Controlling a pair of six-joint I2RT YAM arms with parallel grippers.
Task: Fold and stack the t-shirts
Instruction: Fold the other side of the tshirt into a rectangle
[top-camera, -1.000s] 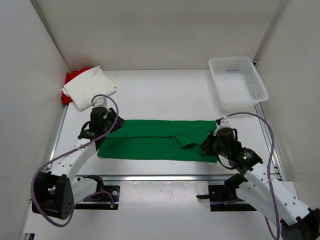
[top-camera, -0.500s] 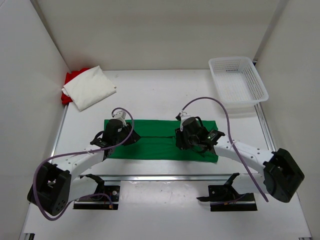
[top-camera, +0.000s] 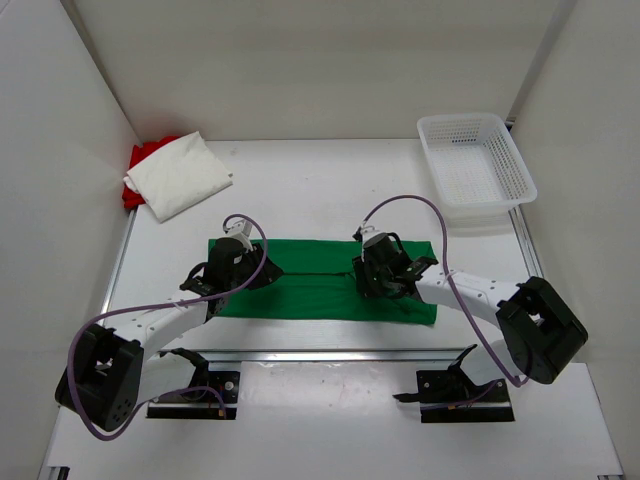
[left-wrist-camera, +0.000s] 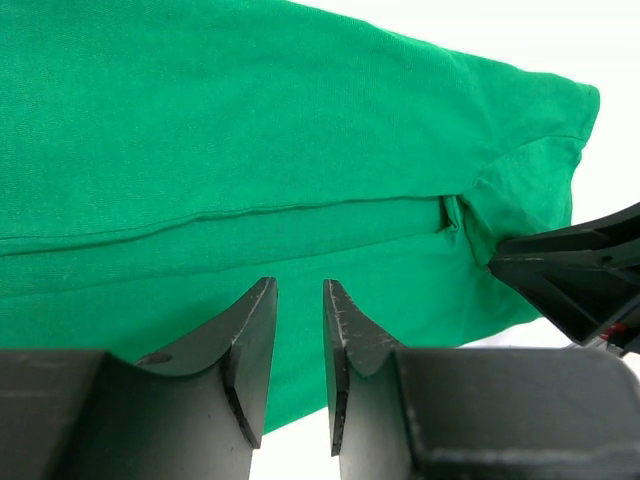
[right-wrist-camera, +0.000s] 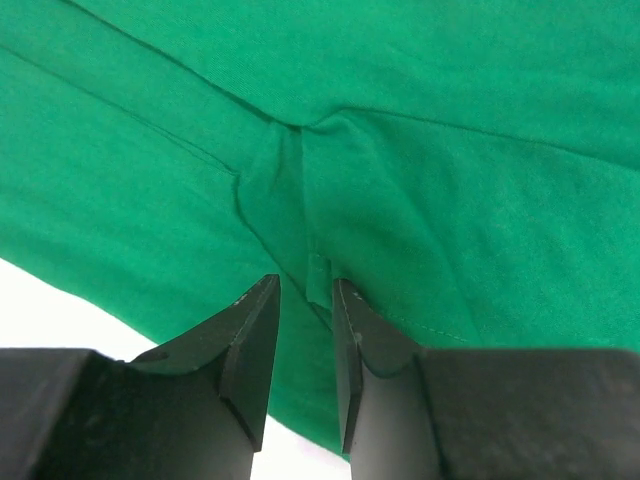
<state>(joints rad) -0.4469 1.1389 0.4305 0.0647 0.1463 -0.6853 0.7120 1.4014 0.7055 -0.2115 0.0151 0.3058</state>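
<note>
Green shirt (top-camera: 320, 292), a folded strip, is laid 9-to-3 o'clock on the table (top-camera: 330, 190), directly under two narrowly parted, empty pairs of jaws (left gripper (left-wrist-camera: 298, 290) nearer the 9 o'clock end, right gripper (right-wrist-camera: 306, 285) just past centre).

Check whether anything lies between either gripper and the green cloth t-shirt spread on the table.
Nothing visible does. The left gripper and right gripper both hang directly over the green cloth t-shirt, with only bare fabric below their jaws.

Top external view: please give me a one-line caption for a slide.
Left gripper and right gripper hover open over the folded green t-shirt; white t-shirt lies on the red t-shirt, far left.
</note>
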